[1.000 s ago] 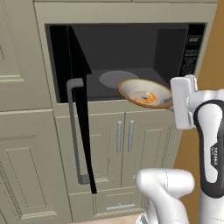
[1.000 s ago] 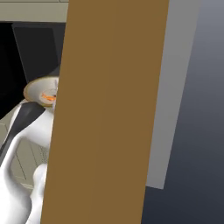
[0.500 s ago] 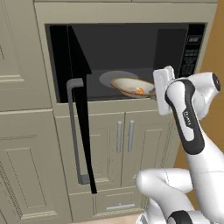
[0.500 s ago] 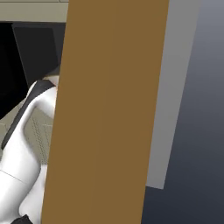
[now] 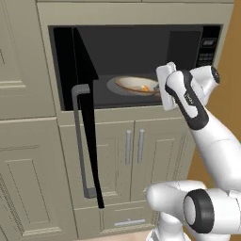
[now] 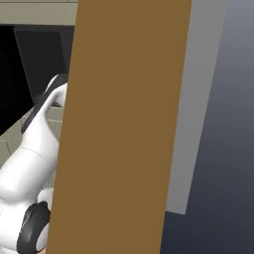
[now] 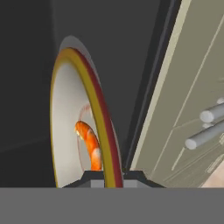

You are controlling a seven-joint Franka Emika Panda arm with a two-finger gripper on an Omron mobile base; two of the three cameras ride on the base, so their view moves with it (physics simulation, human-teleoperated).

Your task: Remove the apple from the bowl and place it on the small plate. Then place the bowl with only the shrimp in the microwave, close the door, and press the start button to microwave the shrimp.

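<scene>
The black microwave (image 5: pixel 141 52) stands open, and its door (image 5: pixel 84 113) is swung out to the left with the grey bar handle facing me. The tan-rimmed bowl (image 5: pixel 135 85) sits low over the grey turntable (image 5: pixel 112 87) inside the cavity, with the orange shrimp (image 5: pixel 146 88) in it. My gripper (image 5: pixel 157 90) reaches in from the right and is shut on the bowl's right rim. The hand view is rolled, so the bowl (image 7: pixel 100 118) stands on edge there, the shrimp (image 7: pixel 89 144) lies inside it, and my gripper (image 7: pixel 111 178) pinches the rim. The apple and the small plate are out of view.
The microwave's control panel (image 5: pixel 207 47) is at its right edge. Beige cabinet doors with bar handles (image 5: pixel 133 147) lie below the microwave. A tall brown panel (image 6: pixel 124 124) blocks most of the right base view, with my arm (image 6: pixel 39 129) beside it.
The arm has stretched forward and carried the bowl from the microwave's opening deeper inside, over the turntable. The door has not moved.
</scene>
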